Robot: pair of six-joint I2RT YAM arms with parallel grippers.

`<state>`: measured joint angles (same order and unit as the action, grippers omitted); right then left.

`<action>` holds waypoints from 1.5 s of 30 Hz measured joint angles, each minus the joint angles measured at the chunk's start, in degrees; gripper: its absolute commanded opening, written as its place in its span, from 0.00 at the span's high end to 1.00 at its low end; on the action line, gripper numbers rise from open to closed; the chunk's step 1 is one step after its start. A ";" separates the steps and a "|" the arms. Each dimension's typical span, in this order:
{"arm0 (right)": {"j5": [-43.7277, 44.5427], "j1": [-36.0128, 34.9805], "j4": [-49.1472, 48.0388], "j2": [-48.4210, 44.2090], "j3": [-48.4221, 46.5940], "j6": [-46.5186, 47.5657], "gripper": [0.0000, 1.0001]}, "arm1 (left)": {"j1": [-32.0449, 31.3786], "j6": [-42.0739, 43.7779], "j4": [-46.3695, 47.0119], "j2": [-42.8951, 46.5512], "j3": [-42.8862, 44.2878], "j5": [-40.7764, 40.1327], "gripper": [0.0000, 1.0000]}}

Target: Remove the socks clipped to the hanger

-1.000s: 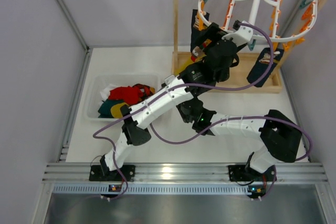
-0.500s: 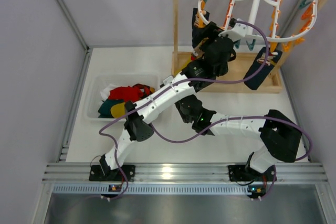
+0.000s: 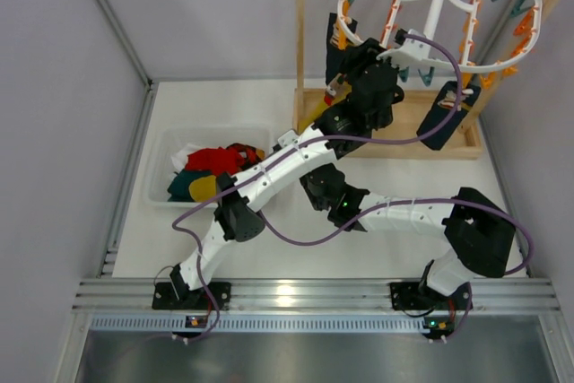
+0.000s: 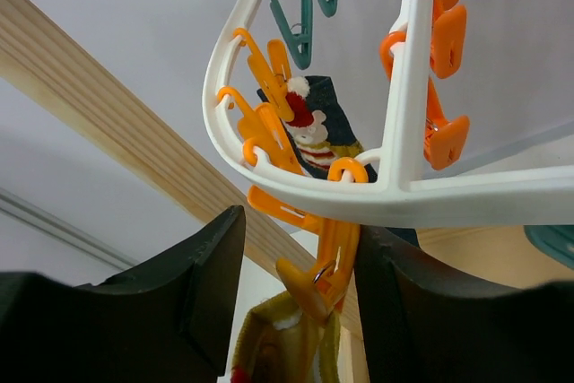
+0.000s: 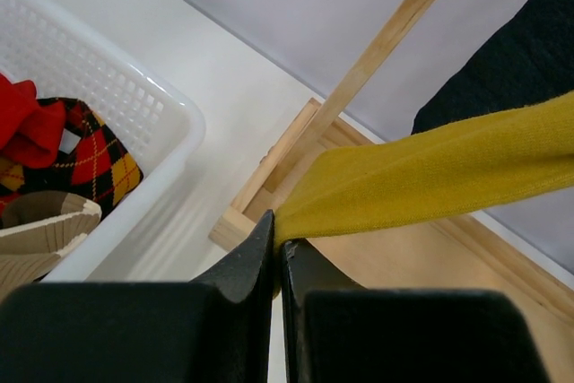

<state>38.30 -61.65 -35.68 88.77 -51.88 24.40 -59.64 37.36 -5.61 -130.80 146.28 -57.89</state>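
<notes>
The white oval hanger (image 3: 502,65) hangs from the wooden rack. In the left wrist view its rim (image 4: 296,187) is just above my open left gripper (image 4: 300,289). An orange clip (image 4: 330,262) sits between the jaws, against the right finger (image 4: 421,302), and pinches the cuff of the mustard sock (image 4: 278,347). The patterned navy sock (image 4: 316,127) hangs behind it. My right gripper (image 5: 279,244) is shut on the mustard sock's (image 5: 430,177) other end, and the sock is stretched taut. Another patterned navy sock (image 3: 446,117) hangs clipped at the hanger's right side.
A white basket (image 3: 161,154) holding red, teal and tartan clothes stands at the left, also in the right wrist view (image 5: 117,105). The wooden rack's post (image 3: 299,33) and base tray (image 3: 466,145) surround the hanger. Grey walls close in on the sides.
My left gripper has moved forward and slightly left to the hanger's rim, around the orange clip. The right-hand patterned navy sock has swung a little. The right arm has not moved.
</notes>
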 measured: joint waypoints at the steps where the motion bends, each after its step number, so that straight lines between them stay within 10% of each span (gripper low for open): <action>1: -0.11 0.00 0.04 0.00 0.00 0.00 1.00 | -0.02 0.17 0.15 -0.02 -0.04 0.07 0.50; 14: -1.97 -0.02 0.66 -0.15 0.90 -1.51 1.00 | -0.02 -0.04 2.80 -0.07 -1.16 1.44 0.92; 34: -4.31 -1.64 0.07 -14.99 18.69 -12.11 1.00 | -0.79 -14.51 0.66 18.78 -27.17 3.39 0.02; 45: -14.29 0.81 2.78 -20.24 19.32 -18.56 1.00 | -1.36 -26.56 -3.02 41.24 -45.81 -2.47 0.02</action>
<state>24.01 -60.84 -32.91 68.53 -32.56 5.85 -60.99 10.81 -8.62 -89.56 100.47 -60.36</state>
